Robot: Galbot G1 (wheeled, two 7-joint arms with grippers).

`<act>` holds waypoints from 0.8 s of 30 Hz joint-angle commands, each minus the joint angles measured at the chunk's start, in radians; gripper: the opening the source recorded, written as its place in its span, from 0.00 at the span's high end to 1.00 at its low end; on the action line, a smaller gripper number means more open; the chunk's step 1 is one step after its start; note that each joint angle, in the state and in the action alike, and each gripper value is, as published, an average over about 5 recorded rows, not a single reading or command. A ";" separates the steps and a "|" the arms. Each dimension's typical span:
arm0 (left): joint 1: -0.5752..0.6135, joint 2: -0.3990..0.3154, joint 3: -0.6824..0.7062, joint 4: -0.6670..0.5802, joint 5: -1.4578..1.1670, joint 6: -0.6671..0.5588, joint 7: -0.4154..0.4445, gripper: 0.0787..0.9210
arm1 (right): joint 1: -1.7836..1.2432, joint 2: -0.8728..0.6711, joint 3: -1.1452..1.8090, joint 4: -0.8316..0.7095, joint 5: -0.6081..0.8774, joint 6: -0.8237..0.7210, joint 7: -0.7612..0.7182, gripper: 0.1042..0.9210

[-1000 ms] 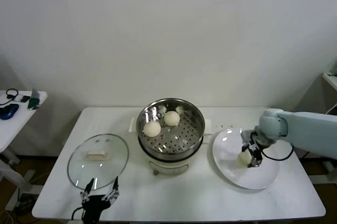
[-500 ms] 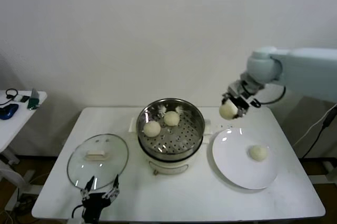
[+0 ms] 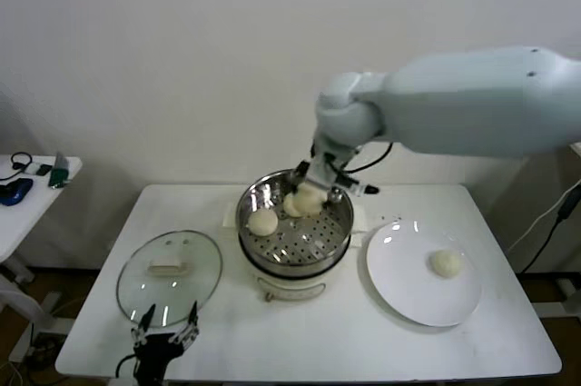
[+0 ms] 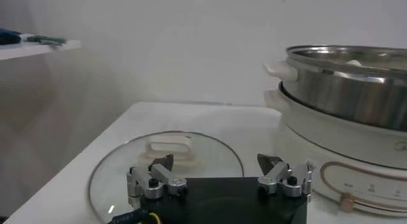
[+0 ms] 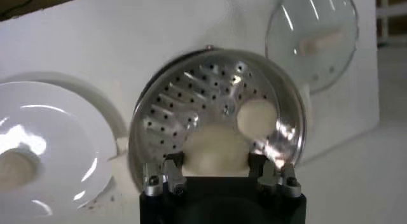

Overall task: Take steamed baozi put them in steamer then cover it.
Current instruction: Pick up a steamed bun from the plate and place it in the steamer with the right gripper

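We see the right gripper (image 3: 315,188) over the steamer (image 3: 338,222), covering part of the bun (image 3: 310,201) it holds; a second bun behind it shows only as a sliver. In the right wrist view the held bun (image 5: 216,152) hides the pan's floor there. The left gripper (image 3: 163,339) at the counter's front left edge is cut off, perhaps half out of view.

I read this as a lab or test room dressed up as a kitchen corner. I see a plain white table (image 3: 109,313) against a bare white wall (image 3: 182,59), carrying only a steamer (image 3: 295,222), a glass cover (image 3: 169,267) and a white plate (image 3: 408,300). A side table (image 3: 23,200) at my left holds headphones (image 3: 20,163) and small gadgets.
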 commanded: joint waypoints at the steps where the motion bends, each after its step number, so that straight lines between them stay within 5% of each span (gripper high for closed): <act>1: 0.006 -0.001 -0.007 0.002 -0.002 -0.002 -0.002 0.12 | -0.183 0.107 0.001 -0.010 -0.141 0.040 0.040 0.30; 24: 0.018 -0.007 0.000 -0.001 0.001 -0.014 -0.004 0.12 | -0.228 0.112 -0.022 -0.062 -0.198 0.040 0.035 0.25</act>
